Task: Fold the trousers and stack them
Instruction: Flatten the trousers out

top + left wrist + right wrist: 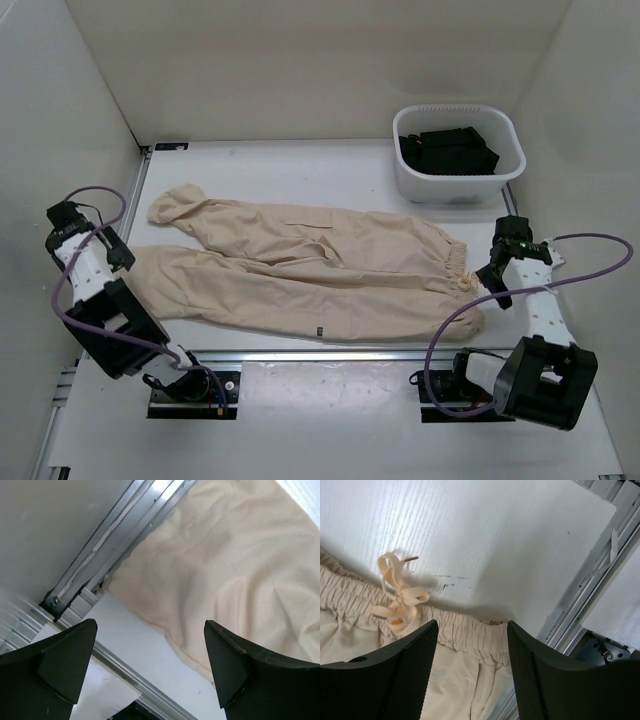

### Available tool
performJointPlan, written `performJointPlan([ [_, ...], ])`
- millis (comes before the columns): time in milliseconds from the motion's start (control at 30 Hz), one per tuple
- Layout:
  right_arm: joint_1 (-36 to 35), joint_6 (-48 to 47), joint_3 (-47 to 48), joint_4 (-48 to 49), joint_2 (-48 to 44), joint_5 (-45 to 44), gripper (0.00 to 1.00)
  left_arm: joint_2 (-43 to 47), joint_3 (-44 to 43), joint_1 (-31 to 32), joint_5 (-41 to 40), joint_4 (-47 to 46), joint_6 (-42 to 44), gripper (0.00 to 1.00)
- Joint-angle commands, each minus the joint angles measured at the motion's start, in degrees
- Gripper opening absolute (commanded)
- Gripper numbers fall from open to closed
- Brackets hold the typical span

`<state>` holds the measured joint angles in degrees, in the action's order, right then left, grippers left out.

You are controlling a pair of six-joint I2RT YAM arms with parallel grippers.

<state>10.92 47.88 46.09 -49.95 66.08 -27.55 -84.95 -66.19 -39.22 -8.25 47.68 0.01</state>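
The beige trousers (300, 265) lie spread flat across the table, waist to the right, both legs running left. My left gripper (118, 255) is open above the near leg's cuff end; in the left wrist view its fingers (235, 665) straddle the cloth's edge (210, 590) without touching it. My right gripper (495, 285) is open above the waist's near corner; in the right wrist view the gathered elastic waistband (465, 630) sits between the fingers (412, 667), with the tied drawstring (395, 600) just to the left.
A white bin (458, 155) holding black folded garments (447, 150) stands at the back right. White walls close in the left, back and right. An aluminium rail (330, 355) runs along the table's near edge.
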Motion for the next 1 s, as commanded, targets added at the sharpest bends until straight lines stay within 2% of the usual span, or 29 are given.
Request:
performJointPlan([
  [0, 0.4, -3.2, 2.7, -4.5, -4.7, -1.5, 0.63, 9.4, 7.0, 0.1, -2.8, 2.2, 0.0, 1.00],
  [67, 0.4, -3.2, 2.7, -5.2, -7.8, -1.5, 0.69, 11.6, 14.9, 0.1, -3.4, 1.0, 0.0, 1.00],
  [200, 0.4, -3.2, -3.5, -2.0, -9.8, 4.8, 0.69, 8.5, 20.1, 0.1, -2.3, -6.2, 0.0, 1.00],
  [333, 0.4, -0.3, -10.7, 2.0, -6.1, 10.2, 0.55, 1.0, 19.6, 1.3, -5.9, -10.7, 0.0, 1.00],
  [367, 0.4, 1.0, -13.3, 2.8, -4.8, 10.2, 0.46, -0.7, 19.6, 1.3, -6.9, -12.9, 0.0, 1.00],
  [433, 2.1, 1.7, -15.1, 4.0, -4.2, 10.9, 0.39, -1.4, 22.3, 1.3, -10.2, -14.4, 0.0, 1.00],
  [567, 6.5, 1.8, -16.8, 3.5, -5.0, 10.4, 0.37, 1.0, 28.0, 0.7, -11.9, -15.6, 0.0, 0.97],
  [667, 7.9, 0.6, -12.7, 0.1, -7.3, 7.3, 0.37, 6.3, 30.1, 0.0, -14.2, -14.9, 0.0, 0.97],
  [700, 7.9, 0.6, -10.8, -0.8, -8.0, 6.4, 0.41, 8.0, 30.1, 0.0, -14.2, -13.9, 0.0, 0.99],
  [733, 7.9, -1.5, -8.8, -1.5, -9.5, 5.8, 0.42, 11.7, 26.3, 0.0, -12.4, -12.2, 0.0, 1.00],
  [833, 7.9, -4.5, 0.8, -2.7, -10.2, 5.8, 0.46, 14.1, 14.6, 0.5, -6.4, -1.7, 0.0, 1.00],
  [867, 7.9, -4.5, 3.1, -2.7, -10.2, 6.6, 0.47, 12.8, 5.0, 1.8, -2.1, 0.8, 0.0, 1.00],
  [967, 7.9, -4.2, 10.3, -0.3, -5.2, 12.1, 0.52, 3.2, -10.6, 7.3, 3.1, 8.3, 0.0, 1.00],
])
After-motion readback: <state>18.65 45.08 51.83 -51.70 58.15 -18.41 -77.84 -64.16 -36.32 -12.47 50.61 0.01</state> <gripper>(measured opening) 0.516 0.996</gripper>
